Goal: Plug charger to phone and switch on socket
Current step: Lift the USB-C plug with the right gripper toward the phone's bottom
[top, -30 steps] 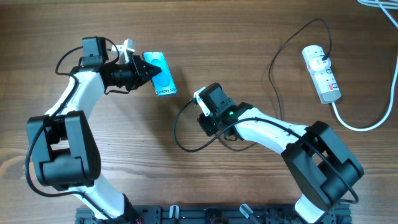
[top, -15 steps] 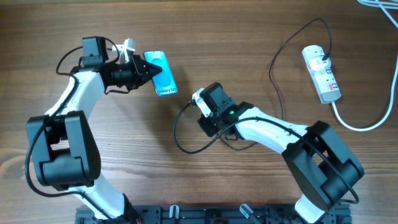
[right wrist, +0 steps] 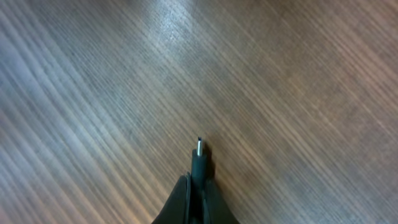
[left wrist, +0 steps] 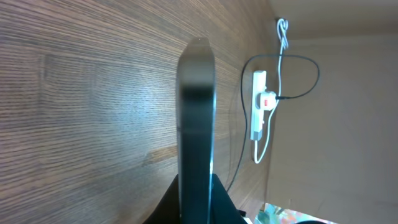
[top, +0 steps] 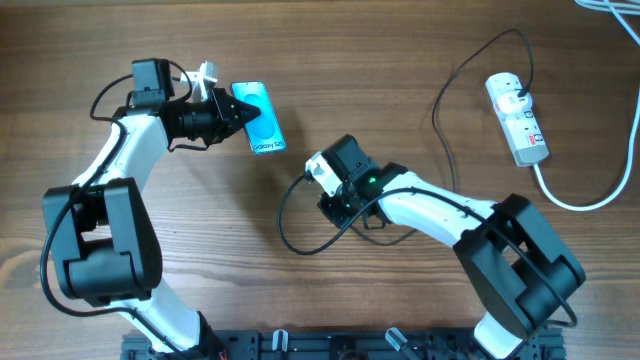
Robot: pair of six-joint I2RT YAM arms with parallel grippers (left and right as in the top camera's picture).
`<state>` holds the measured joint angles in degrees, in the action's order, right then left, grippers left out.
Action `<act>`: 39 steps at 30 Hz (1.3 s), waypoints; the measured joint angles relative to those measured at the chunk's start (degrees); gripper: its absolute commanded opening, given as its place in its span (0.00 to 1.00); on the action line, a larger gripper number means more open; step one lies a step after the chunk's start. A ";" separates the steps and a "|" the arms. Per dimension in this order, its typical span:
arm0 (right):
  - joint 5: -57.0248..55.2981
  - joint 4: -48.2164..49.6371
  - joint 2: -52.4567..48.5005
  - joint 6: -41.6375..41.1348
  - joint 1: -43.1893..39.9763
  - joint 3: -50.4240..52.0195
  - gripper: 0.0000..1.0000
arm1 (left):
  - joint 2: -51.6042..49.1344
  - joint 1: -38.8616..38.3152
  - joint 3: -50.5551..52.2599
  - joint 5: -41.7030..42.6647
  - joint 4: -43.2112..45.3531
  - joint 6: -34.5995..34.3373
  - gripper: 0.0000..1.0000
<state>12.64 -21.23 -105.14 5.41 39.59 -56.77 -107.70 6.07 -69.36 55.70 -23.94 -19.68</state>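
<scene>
The phone point(top: 259, 118), screen lit teal, is held up nearly flat at the upper left, with my left gripper point(top: 243, 114) shut on its left end. The left wrist view shows its thin dark edge point(left wrist: 196, 118) rising between the jaws of that gripper point(left wrist: 196, 202). My right gripper point(top: 330, 203) is at mid-table, shut on the charger plug point(right wrist: 198, 163), whose metal tip points ahead just above the wood. The gripper's own camera cable point(top: 283, 215) loops left of that arm. The white socket point(top: 517, 118) lies at the upper right, also visible in the left wrist view point(left wrist: 259, 115).
A white adapter point(top: 515, 100) sits on the socket, and the black cable arcs from it toward mid-table. A thick white cord point(top: 580, 205) trails from the socket toward the right edge. Both arm bases stand along the near edge.
My right gripper has shifted slightly toward the near edge with the plug, and the cable loop beside it has sagged lower. The left arm and phone have not moved.
</scene>
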 measured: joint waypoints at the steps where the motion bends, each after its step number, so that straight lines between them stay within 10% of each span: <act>1: 1.31 -3.39 -0.02 -0.15 -0.46 -1.07 0.04 | 0.00 0.00 0.00 0.39 0.04 0.02 0.04; 6: 22.25 -10.80 -0.04 -4.74 -8.68 -8.55 0.04 | 0.00 0.00 0.02 6.43 1.60 1.40 0.04; 14: 55.93 15.21 -0.04 -25.38 -10.78 -9.18 0.04 | -0.09 0.00 0.50 23.06 18.53 -2.10 0.04; 22: 60.98 36.72 -0.04 -47.65 -10.78 -9.22 0.04 | -0.09 1.53 0.52 26.97 26.34 -28.65 0.04; 39: 50.97 40.54 -0.04 -60.67 -8.98 -9.27 0.04 | -0.09 2.16 0.52 28.87 27.26 -33.05 0.04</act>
<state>63.61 19.31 -105.19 -55.27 30.61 -66.04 -107.79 8.23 -68.84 84.58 3.31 -52.73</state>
